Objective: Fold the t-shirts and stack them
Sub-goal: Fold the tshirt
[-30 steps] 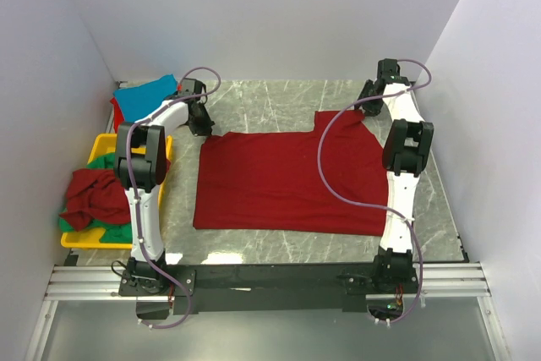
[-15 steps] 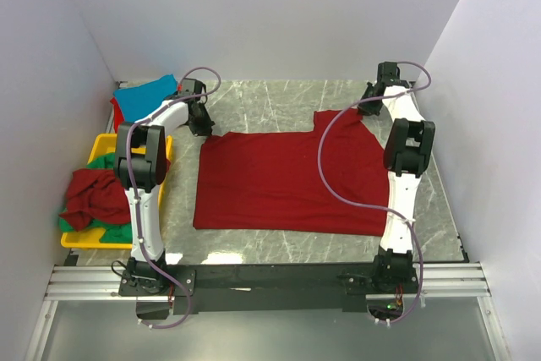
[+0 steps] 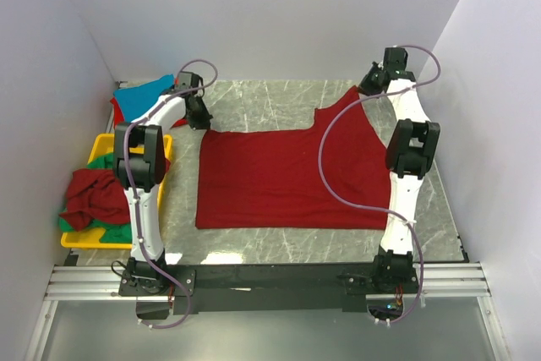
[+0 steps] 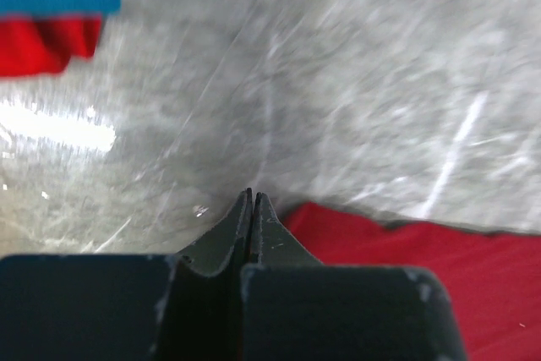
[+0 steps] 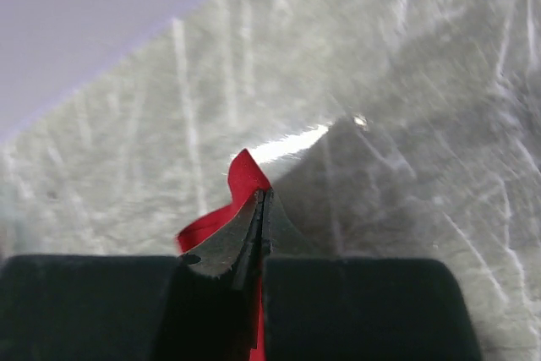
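dark red t-shirt spread flat, middle of desk, laid out for folding. right pincer clamped tight on far right corner, cloth peaked there, likely start of fold. left pincer closed at far left corner, cloth pinched in tips. turquoise t-shirt folded far left, likely stack base. crumpled t-shirts wait in yellow tray.

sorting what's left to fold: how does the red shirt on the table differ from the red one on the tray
The table shirt lies spread flat, one corner pinched by each gripper; the tray shirt is crumpled in a heap, untouched. Both are dark red.
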You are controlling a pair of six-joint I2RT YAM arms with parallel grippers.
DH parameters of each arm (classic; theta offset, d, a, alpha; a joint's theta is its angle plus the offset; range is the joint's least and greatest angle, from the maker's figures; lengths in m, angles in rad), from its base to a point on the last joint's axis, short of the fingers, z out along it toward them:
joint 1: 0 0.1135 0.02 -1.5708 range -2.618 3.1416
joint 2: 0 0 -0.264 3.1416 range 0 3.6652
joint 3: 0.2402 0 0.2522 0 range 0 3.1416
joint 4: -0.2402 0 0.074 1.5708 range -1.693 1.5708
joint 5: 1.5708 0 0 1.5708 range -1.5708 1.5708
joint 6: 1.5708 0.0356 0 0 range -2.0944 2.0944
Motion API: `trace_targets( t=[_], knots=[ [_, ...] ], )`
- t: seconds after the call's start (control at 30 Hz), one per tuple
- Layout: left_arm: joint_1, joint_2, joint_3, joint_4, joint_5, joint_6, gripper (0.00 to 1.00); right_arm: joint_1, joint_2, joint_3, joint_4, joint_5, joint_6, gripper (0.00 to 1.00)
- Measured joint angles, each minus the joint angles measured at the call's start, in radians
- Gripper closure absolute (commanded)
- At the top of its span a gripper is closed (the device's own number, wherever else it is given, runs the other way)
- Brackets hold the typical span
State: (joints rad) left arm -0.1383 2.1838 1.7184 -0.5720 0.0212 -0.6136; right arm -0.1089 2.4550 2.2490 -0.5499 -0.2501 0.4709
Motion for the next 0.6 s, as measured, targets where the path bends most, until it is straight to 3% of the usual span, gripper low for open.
trace_targets(
  t=[0.37, 0.6],
  knots=[
    [0.044, 0.021, 0.117, 0.044, 0.091, -0.026, 0.99, 0.000, -0.021, 0.064, 0.069, -0.023, 0.065, 1.00],
    [0.060, 0.011, 0.078, 0.125, 0.142, -0.026, 0.99, -0.002, -0.074, 0.014, 0.101, -0.048, 0.073, 1.00]
  ],
)
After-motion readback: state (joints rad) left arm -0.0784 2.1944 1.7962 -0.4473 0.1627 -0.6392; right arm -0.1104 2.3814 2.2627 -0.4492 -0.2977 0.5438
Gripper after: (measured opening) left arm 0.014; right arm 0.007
